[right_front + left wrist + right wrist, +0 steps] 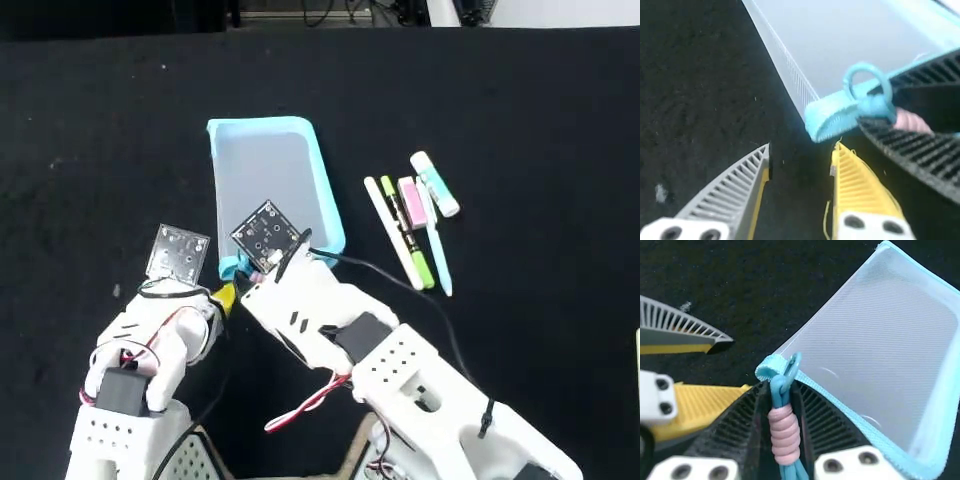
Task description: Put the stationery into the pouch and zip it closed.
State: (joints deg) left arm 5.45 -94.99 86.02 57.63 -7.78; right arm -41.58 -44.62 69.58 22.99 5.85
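A light blue mesh pouch [266, 180] lies flat in the middle of the black table. My right gripper [782, 387] is shut on its zipper pull [785, 432], a blue cord with a pink bead, at the pouch's near corner [236, 266]. My left gripper [801, 150] stands open just short of that same corner [825, 122], nothing between its grey and yellow fingers [852, 175]. The pull's ring [867, 87] sits beside the right arm's black fingers [920, 145]. Several pens and markers [415, 215] lie on the cloth to the right of the pouch.
The black cloth [100, 130] covers the whole table, with open room to the left of the pouch and behind it. The two arms [400, 370] crowd the near side. Cables show beyond the table's far edge [330, 15].
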